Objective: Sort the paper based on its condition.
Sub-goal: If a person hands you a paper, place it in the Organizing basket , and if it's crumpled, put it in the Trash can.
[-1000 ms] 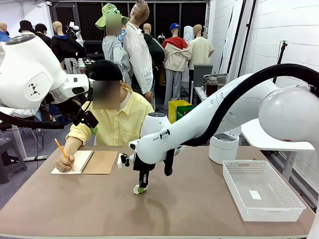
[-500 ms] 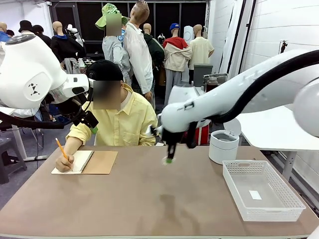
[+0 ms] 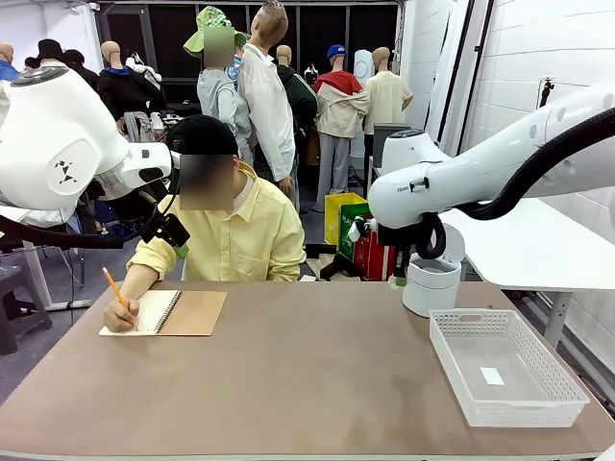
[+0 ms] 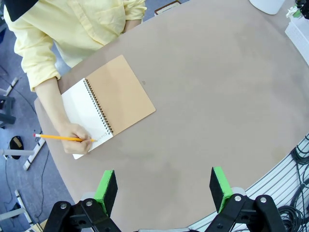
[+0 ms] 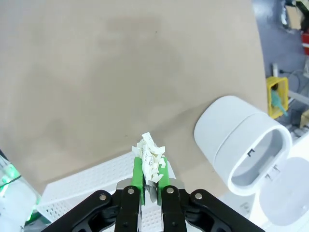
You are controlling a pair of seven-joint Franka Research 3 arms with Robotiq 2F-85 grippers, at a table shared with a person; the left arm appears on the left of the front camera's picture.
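A crumpled, torn wad of white paper (image 5: 151, 155) sticks up between the green pads of my right gripper (image 5: 150, 169), which is shut on it. In the front view that gripper (image 3: 395, 278) hangs above the table's far right, just left of a round white bin (image 3: 430, 285) with its lid open. My left gripper (image 4: 163, 189) is open and holds nothing, high over the table's left side. Far below it a person writes with a pencil (image 4: 63, 138) on the white page of a brown-covered spiral notebook (image 4: 120, 94).
A white mesh basket (image 3: 480, 408) stands at the right front of the table with a small white slip (image 3: 492, 376) in it. The bin (image 5: 227, 130) lies ahead and to the right in the right wrist view, the basket's rim (image 5: 91, 186) just below the fingers.
My right arm has lifted from low over the table's middle and swung right to the white bin, still shut on the crumpled paper. The left arm has not moved.
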